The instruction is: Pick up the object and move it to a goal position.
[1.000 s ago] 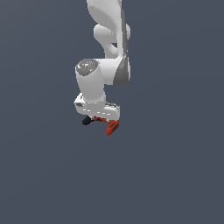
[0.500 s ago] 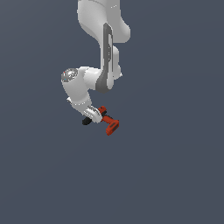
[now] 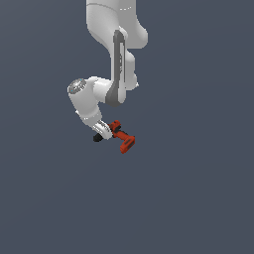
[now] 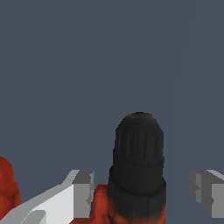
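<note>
The drill (image 3: 120,135) sits between the jaws, handle toward the exterior view's right.

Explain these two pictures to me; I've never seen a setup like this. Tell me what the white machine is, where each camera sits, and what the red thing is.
These are simulator renders, not photos. The white machine is a robot arm with a two-fingered gripper at its end. The exterior view comes from a camera off the arm and shows the whole scene against a plain grey background. The wrist view comes from a camera on the wrist, looking past the fingers. The red thing is a small toy-like power drill with a black chuck. The chuck sits between the fingers, with a gap showing on both sides, so the grip is not closed.
</note>
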`<action>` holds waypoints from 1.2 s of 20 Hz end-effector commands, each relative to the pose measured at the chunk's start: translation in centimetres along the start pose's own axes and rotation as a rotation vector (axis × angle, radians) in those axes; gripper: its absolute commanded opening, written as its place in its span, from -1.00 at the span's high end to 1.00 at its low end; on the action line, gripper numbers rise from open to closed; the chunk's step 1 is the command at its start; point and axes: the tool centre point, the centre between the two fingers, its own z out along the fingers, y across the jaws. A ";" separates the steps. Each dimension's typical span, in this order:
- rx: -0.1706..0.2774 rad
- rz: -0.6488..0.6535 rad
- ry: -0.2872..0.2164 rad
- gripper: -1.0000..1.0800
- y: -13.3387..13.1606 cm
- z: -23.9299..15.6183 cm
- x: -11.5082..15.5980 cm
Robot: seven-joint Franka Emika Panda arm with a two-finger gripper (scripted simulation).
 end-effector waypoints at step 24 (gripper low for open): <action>0.001 0.008 0.000 1.00 -0.3 2.2 -0.1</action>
